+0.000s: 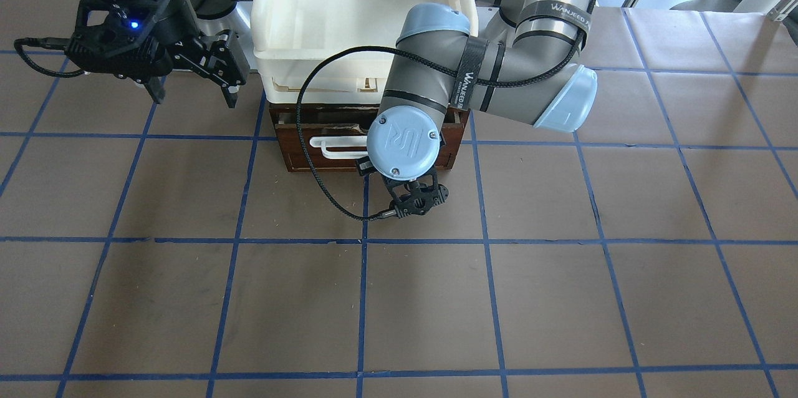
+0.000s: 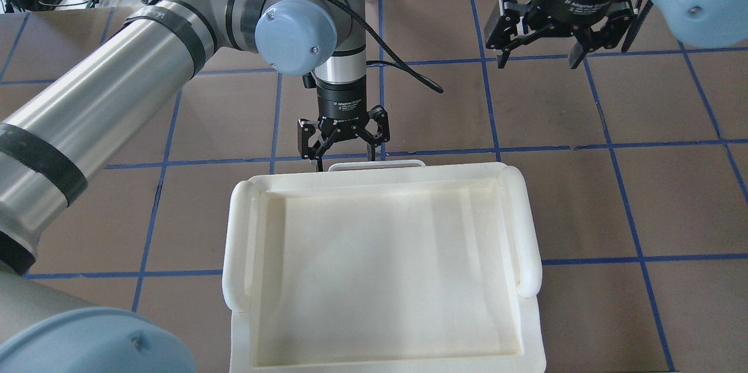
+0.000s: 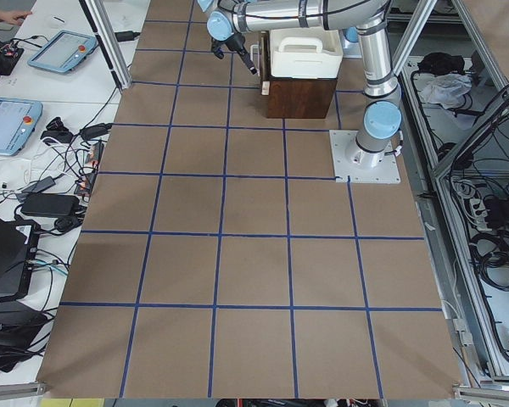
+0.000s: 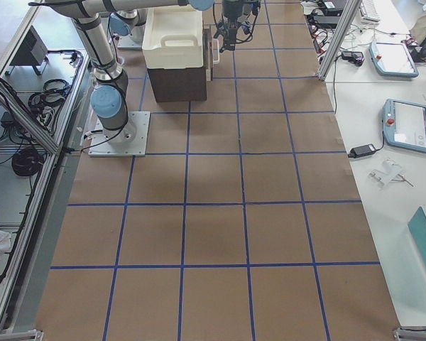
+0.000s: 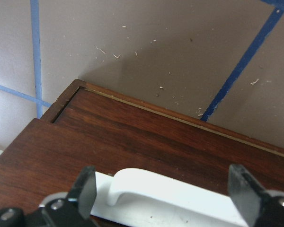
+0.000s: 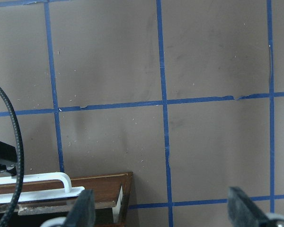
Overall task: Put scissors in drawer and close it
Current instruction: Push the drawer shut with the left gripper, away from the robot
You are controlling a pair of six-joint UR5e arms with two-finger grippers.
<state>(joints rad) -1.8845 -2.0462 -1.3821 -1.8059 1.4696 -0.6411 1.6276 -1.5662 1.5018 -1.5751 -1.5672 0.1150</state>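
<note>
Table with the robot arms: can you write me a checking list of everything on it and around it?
Surface: brown table with blue tape squares.
Job's things: drawer looks partly open; scissors not seen in any view.
Clutter: cream trays stacked on the drawer box, top one empty.
Grippers: left gripper open, fingers by the white handle; right gripper open, empty, over the table.
Cables: black cable loops from the left wrist.
Surroundings: tablets on a side bench.
</note>
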